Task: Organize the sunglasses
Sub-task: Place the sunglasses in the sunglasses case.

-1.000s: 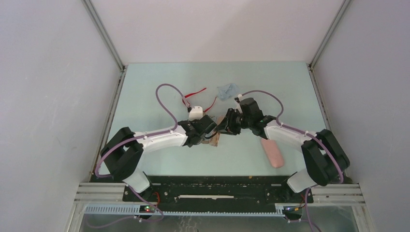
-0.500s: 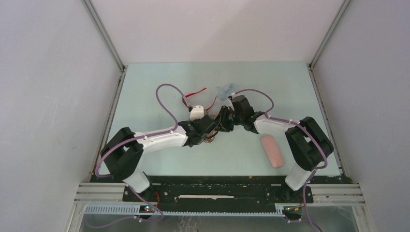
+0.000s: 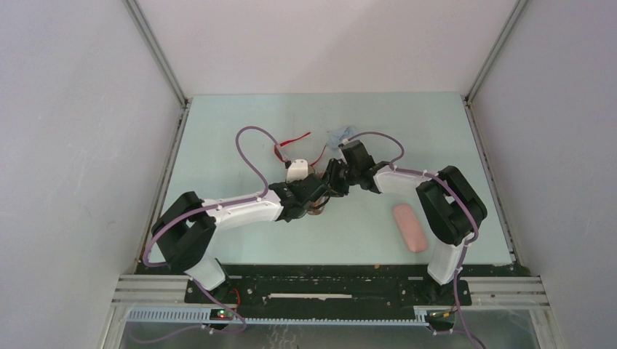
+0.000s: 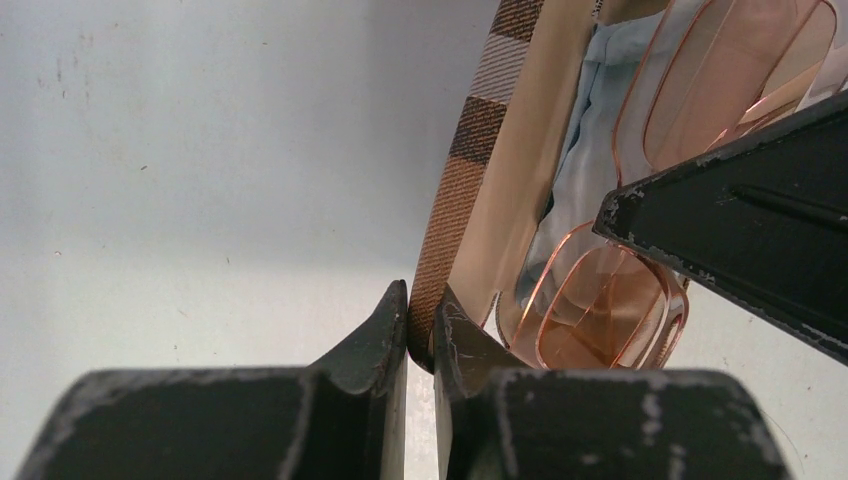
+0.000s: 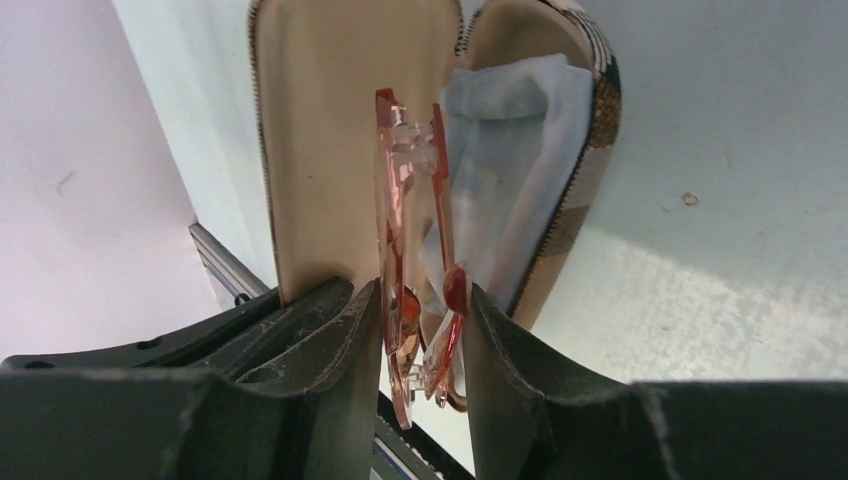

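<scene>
Pale green table in front of you bears the open plaid case, its edge pinched by your left gripper, while your right gripper clamps the folded orange-tinted sunglasses inside it beside the blue cloth, the red sunglasses lying just beyond.

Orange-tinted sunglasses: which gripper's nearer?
Right. The right gripper is closed on the folded orange-tinted sunglasses at the open plaid case; the left gripper pinches that case's rim, beside the lenses.
</scene>
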`<control>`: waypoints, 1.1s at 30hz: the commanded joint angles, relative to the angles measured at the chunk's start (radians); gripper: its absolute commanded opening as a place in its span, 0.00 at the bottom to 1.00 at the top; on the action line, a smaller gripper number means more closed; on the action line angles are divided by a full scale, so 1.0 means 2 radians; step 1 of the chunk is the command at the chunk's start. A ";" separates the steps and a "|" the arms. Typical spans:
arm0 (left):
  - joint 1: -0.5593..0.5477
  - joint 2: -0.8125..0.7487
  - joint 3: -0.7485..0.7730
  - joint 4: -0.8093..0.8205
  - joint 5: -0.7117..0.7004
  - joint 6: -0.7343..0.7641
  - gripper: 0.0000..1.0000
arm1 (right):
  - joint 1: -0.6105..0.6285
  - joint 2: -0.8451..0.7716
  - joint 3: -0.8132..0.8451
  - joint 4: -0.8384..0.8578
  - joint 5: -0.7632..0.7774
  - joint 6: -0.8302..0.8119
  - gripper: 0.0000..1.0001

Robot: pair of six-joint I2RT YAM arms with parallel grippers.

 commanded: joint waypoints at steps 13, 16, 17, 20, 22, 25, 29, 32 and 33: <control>-0.003 -0.012 -0.003 0.012 -0.017 0.006 0.00 | -0.003 0.015 0.016 -0.013 0.028 -0.013 0.46; -0.004 -0.010 -0.002 0.011 -0.015 0.007 0.00 | -0.005 0.016 0.016 -0.003 0.032 -0.002 0.46; -0.004 -0.009 -0.001 0.012 -0.014 0.007 0.00 | -0.006 0.017 0.016 -0.002 0.035 0.001 0.46; -0.006 -0.007 0.001 0.011 -0.012 0.010 0.00 | -0.011 0.024 0.016 0.000 0.036 0.006 0.45; -0.007 -0.005 0.002 0.012 -0.011 0.012 0.00 | -0.014 0.028 0.016 0.007 0.030 0.008 0.44; -0.008 -0.001 0.007 0.012 -0.009 0.017 0.00 | -0.014 0.030 0.015 0.013 0.028 0.010 0.44; -0.011 0.003 0.012 0.010 -0.008 0.018 0.00 | -0.012 0.031 0.015 0.013 0.031 0.018 0.44; -0.012 0.005 0.016 0.009 -0.008 0.018 0.00 | -0.008 0.031 0.016 0.012 0.038 0.026 0.44; -0.012 0.007 0.018 0.007 -0.008 0.018 0.00 | -0.006 0.030 0.015 0.009 0.044 0.028 0.43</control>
